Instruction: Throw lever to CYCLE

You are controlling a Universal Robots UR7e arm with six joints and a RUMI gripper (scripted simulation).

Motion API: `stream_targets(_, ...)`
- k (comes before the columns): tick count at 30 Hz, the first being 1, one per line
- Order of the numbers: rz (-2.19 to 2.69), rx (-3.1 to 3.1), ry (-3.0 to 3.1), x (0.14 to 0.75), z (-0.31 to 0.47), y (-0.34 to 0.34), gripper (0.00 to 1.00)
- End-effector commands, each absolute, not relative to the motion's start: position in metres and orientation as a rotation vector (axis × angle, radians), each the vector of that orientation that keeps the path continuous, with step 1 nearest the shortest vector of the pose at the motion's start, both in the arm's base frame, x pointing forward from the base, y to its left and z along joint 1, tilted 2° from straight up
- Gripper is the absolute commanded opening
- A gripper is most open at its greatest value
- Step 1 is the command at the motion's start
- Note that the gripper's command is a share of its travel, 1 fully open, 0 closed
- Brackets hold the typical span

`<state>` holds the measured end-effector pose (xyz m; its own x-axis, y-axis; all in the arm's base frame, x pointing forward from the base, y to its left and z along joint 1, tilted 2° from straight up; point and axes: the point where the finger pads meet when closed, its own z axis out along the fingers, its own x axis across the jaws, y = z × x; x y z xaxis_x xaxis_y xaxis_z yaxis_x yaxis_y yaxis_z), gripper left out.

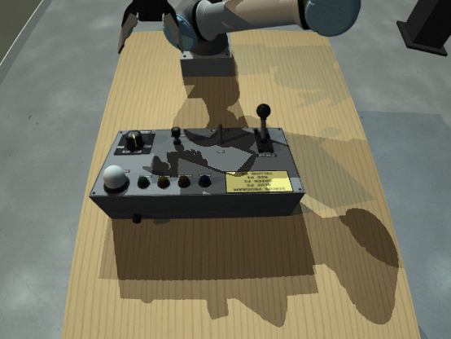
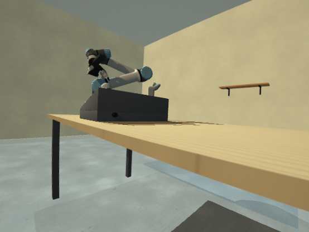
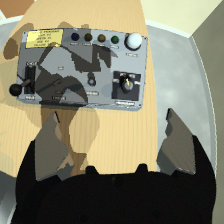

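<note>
A grey console [image 1: 197, 171] sits on the wooden table. Its lever, a black rod with a ball knob [image 1: 263, 111], stands in a slot [image 1: 264, 143] at the console's right end; it also shows in the wrist view [image 3: 16, 90] at the left. My gripper [image 1: 148, 33] is open and empty, high above the table behind the console's left end, well apart from the lever. In the wrist view its two fingers frame bare table short of the console [image 3: 82, 67]. In the exterior view the gripper [image 2: 96, 71] hangs above the console's back.
The console also carries a rotary knob [image 1: 133, 140], a small toggle [image 1: 176, 132], a thin stick [image 1: 220, 132], a white dome button [image 1: 114, 177], several small coloured buttons [image 1: 172, 182] and a yellow label [image 1: 259, 181]. The arm's base [image 1: 207, 57] stands behind the console.
</note>
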<state>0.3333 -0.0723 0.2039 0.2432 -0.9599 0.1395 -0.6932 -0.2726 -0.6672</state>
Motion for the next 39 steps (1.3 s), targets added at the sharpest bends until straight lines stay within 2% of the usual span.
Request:
stream_targets(1,-0.770,-2.030,1.491,0.3270,0.2147,-0.0713,1.00)
stream_targets(39,-0.705,-2.025,1.491,0.3211,0.2203,-0.0630,1.00)
